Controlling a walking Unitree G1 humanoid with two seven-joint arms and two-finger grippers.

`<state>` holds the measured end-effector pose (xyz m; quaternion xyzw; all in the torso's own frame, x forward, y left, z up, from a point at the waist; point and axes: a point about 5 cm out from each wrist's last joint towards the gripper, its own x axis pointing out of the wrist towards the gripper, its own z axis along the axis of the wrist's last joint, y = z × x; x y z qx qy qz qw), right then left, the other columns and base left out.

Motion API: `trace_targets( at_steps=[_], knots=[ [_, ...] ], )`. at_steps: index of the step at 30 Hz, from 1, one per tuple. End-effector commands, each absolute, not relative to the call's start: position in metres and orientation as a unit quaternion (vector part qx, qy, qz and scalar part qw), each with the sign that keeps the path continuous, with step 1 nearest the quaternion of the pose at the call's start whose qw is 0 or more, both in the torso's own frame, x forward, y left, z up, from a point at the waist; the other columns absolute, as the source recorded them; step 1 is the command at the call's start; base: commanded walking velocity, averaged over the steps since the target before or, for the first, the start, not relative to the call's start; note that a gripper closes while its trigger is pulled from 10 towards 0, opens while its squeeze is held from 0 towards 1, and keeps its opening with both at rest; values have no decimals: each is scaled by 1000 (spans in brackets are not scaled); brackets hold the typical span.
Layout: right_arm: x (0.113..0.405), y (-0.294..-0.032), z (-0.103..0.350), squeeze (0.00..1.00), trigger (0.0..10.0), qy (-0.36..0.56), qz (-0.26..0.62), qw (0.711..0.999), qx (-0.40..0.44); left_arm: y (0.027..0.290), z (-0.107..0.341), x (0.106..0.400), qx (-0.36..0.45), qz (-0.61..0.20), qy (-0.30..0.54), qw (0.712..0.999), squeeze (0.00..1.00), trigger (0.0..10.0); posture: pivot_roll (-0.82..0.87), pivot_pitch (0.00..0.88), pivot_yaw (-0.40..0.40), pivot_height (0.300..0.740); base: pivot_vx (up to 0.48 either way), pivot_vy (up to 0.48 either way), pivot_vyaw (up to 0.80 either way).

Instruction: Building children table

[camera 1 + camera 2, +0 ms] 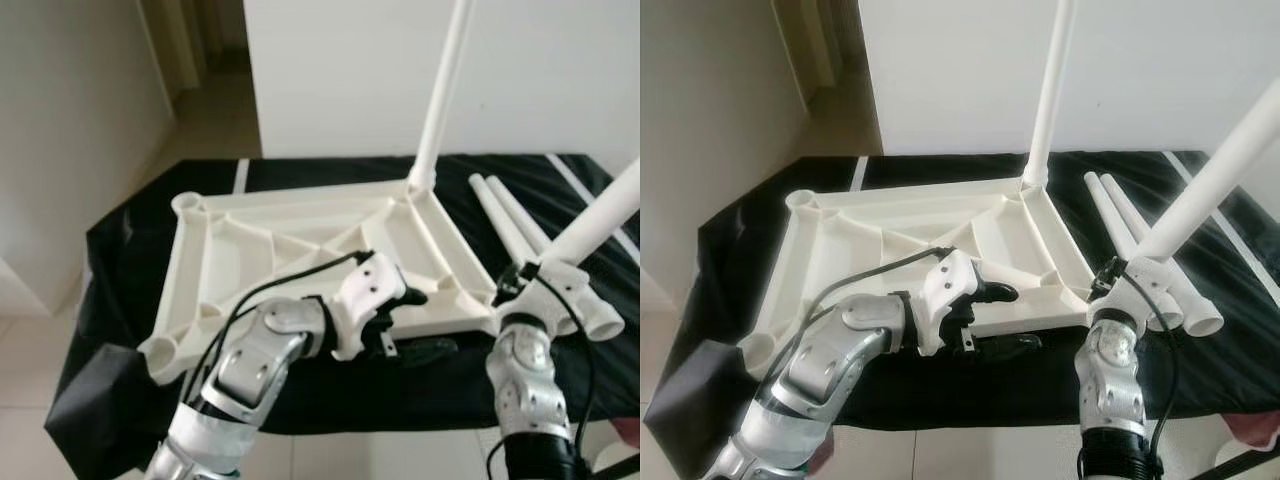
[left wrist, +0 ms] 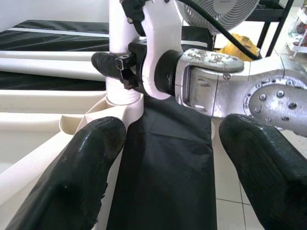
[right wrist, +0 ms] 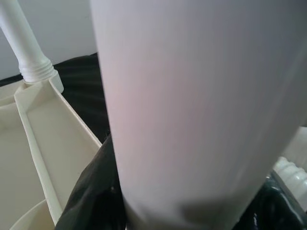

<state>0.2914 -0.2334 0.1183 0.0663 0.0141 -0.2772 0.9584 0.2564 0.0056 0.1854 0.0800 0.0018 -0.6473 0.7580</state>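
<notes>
A cream tabletop lies upside down on a black cloth. One white leg stands upright in its far right corner. At the near right corner, a second white leg leans to the right with its base at the corner socket. My right gripper is shut on this leg just above its base. My left gripper is open at the tabletop's near edge, beside the right gripper. One of its fingers is over the rim, and nothing is held between them.
Two loose white legs lie side by side on the cloth right of the tabletop. A white wall stands behind. Pale floor tiles lie around the cloth. A fan and a dark stand are off to my right.
</notes>
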Motion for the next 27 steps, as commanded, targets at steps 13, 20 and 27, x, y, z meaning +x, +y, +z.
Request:
trace_targets(
  at_steps=[13, 20, 27],
  knots=[
    [278, -225, 60, 0, 10000, 220, -246, 944, 6, 7, 188, 258, 77, -627, -1, 775, 0, 10000, -22, 0, 36, 740, 0, 0, 0],
    [273, -223, 57, 0, 10000, 224, -260, 938, 46, 7, 188, 258, 78, -627, -2, 775, 0, 10000, -20, 0, 34, 740, 0, 0, 0],
    [271, -223, 64, 0, 10000, 194, -285, 937, 63, 8, 187, 258, 78, -626, -1, 776, 0, 10000, -21, 0, 34, 740, 0, 0, 0]
  ],
)
